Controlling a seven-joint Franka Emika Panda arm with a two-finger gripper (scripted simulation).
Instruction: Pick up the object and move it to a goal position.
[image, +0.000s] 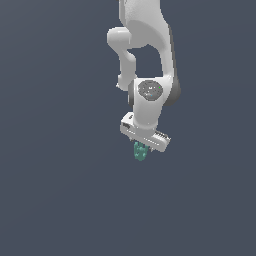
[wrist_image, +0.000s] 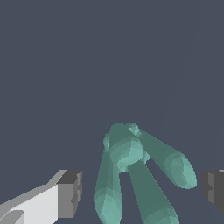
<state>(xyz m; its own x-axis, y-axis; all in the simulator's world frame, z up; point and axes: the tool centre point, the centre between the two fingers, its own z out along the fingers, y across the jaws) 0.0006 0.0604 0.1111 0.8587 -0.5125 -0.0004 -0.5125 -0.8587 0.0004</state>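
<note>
Glossy white rounded arm (image: 150, 45) with grey joint disc, white gripper (image: 145, 142) with dark grey fingertips (wrist_image: 70, 192)

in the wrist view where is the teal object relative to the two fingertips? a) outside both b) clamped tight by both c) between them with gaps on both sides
c: the teal object sits between the end effector fingertips, with bare background on either side of it.

— What sits between the fingers (wrist_image: 69, 194)?
— The teal object (wrist_image: 131, 175), its three prongs spreading toward the camera.
— Do the dark pads touch it?
— No, a gap shows on each side.
</note>
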